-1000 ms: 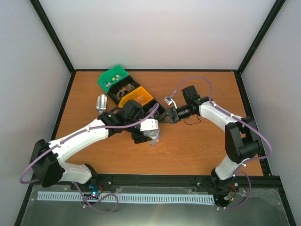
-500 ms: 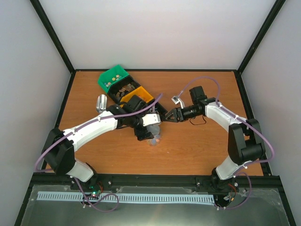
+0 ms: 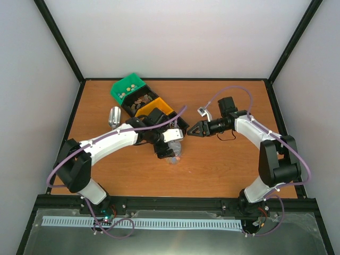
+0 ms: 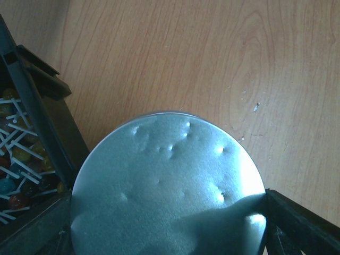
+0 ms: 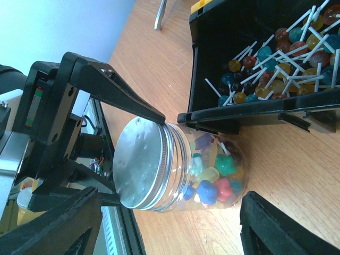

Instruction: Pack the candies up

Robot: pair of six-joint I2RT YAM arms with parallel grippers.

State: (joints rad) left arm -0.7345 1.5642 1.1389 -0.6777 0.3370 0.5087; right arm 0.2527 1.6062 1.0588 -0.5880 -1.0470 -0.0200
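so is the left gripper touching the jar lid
Touching. In the right wrist view the left gripper has its upper fingertip pressed on the jar lid, the lower one against the opposite edge.

Seen from above, the jar [image 3: 174,158] is partly covered by the left end effector [image 3: 168,150], and the candies [image 3: 125,94] in the bins are too small to tell apart. The orange bin [image 3: 162,106] lies partly under that arm.

In the left wrist view the lid [image 4: 167,186] runs off the bottom edge and hides everything beneath it.

In the right wrist view the right end effector [image 5: 170,223] shows only as blurred dark fingers [image 5: 287,223] cut by the bottom edge. The black bin [image 5: 207,64] runs off the right edge. A metal piece [image 5: 159,13] at the top is too cropped to name.
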